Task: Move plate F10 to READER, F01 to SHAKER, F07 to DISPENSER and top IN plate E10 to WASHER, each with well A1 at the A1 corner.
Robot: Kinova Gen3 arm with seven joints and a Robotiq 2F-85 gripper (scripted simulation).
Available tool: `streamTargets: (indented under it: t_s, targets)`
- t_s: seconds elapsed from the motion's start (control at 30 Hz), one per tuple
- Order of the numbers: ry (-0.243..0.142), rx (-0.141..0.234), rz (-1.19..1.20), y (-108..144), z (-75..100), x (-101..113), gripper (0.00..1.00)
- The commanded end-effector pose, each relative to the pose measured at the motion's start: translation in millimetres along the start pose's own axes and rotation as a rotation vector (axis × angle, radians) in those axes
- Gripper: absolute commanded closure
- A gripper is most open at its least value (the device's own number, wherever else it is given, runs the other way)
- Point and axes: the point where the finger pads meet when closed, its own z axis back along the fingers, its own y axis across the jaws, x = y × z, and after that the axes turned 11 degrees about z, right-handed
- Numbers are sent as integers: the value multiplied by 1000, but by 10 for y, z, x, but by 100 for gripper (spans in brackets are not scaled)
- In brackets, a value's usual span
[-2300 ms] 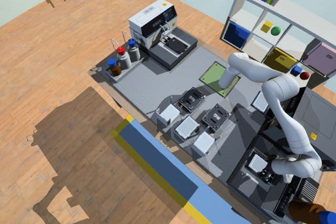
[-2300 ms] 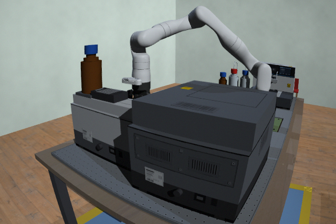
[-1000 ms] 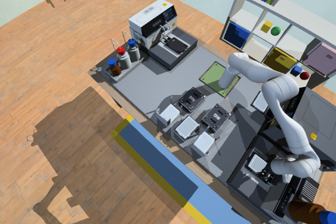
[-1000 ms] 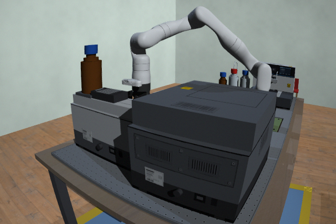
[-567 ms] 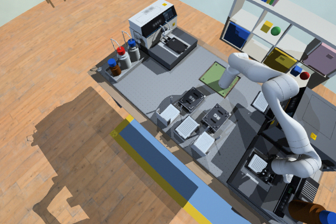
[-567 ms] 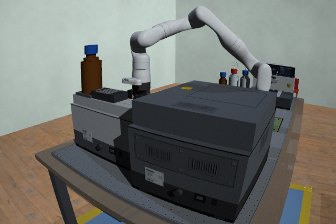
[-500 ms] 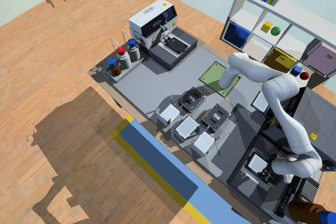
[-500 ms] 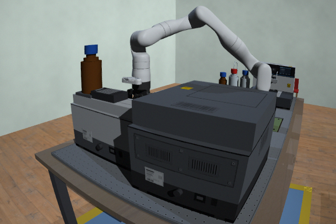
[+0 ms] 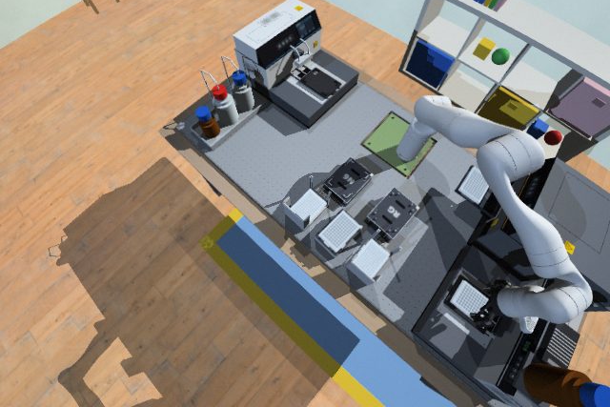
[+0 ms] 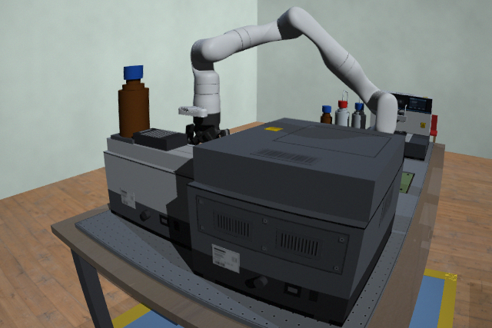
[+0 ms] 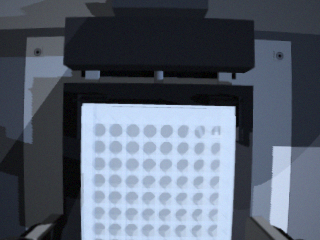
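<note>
A white well plate [image 9: 468,297] [image 11: 157,170] lies flat in the dark nest of the instrument at the front right [image 9: 436,338]. Its label is not readable. My gripper [image 9: 485,317] [image 10: 204,132] [image 11: 152,232] is open just above it, with one finger on either side of the plate's long edges and clear of them. Another white plate [image 9: 474,183] lies on the tray by the big dark instrument. A third plate [image 9: 338,230] sits on the small station between two racks [image 9: 308,205] [image 9: 369,260], each showing a white plate. The stage [image 9: 320,82] of the far white instrument holds no plate.
Nest N6 [image 9: 347,179] and nest RG [image 9: 393,210] stand mid-deck. A green mat [image 9: 384,133] lies by the arm's base. Bottles [image 9: 224,104] stand at the far left. A tall brown bottle [image 10: 133,106] and a dark tip box [image 10: 158,137] stand close to my gripper.
</note>
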Motion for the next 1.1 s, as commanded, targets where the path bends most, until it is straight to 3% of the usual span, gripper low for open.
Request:
streamTargets:
  t_s: [0.0,1.07]
  targets:
    - [2,2,0,5,58,-4,0]
    - [2,2,0,4,432,-3,0]
